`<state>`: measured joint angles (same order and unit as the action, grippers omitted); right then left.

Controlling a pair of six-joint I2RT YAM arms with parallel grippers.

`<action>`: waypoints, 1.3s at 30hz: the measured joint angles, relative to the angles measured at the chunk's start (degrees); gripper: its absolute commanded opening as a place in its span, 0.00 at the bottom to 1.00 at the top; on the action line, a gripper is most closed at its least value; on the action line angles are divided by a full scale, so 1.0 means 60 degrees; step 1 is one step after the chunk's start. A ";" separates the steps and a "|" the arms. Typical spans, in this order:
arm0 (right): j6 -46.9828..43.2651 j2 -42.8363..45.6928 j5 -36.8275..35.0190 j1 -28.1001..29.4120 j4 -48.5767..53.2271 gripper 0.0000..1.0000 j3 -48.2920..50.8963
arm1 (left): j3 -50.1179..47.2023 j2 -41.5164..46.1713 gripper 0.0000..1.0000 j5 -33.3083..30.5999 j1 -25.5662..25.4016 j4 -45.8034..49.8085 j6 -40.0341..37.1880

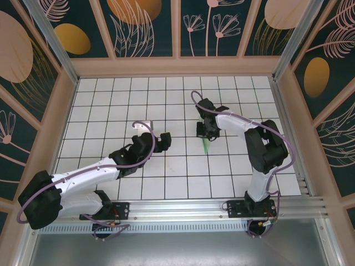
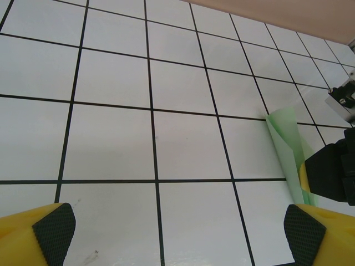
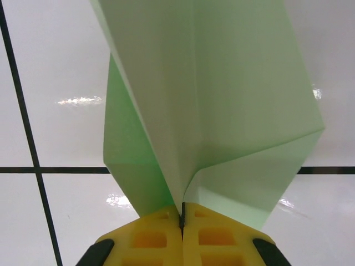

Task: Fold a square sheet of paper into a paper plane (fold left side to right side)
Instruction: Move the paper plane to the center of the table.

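Right fingers are clenched on the pale green paper plane, pinching it along a central crease. In the right wrist view its folded flaps fan out toward 12 o'clock over the white tiled tabletop. From above, the plane is a slim green sliver pointing toward 6 o'clock under that pair, a little to 3 o'clock of the tabletop's middle; whether its tip touches the tiles I cannot tell. The left fingers are spread wide, released and grasping nothing, above bare tiles. The plane lies at their 3 o'clock, near but apart.
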<state>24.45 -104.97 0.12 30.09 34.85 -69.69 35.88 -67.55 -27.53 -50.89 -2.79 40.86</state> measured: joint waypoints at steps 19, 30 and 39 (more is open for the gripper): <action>0.0007 -0.0321 -0.0069 0.0011 -0.0004 0.11 0.0004 | 0.0000 -0.0106 0.99 0.0000 0.0000 0.0004 -0.0007; 0.0678 -0.0328 0.0219 0.0827 0.0142 0.00 0.0000 | 0.0000 -0.0069 0.98 -0.0229 0.0000 0.0055 -0.0011; 0.1060 -0.0521 0.0044 0.1249 0.0692 0.00 -0.0721 | 0.0000 0.0255 0.99 -0.0474 0.0000 0.0229 -0.0011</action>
<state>30.81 -108.09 0.38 37.58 39.00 -74.02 35.88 -66.02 -30.37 -50.89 -1.41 40.80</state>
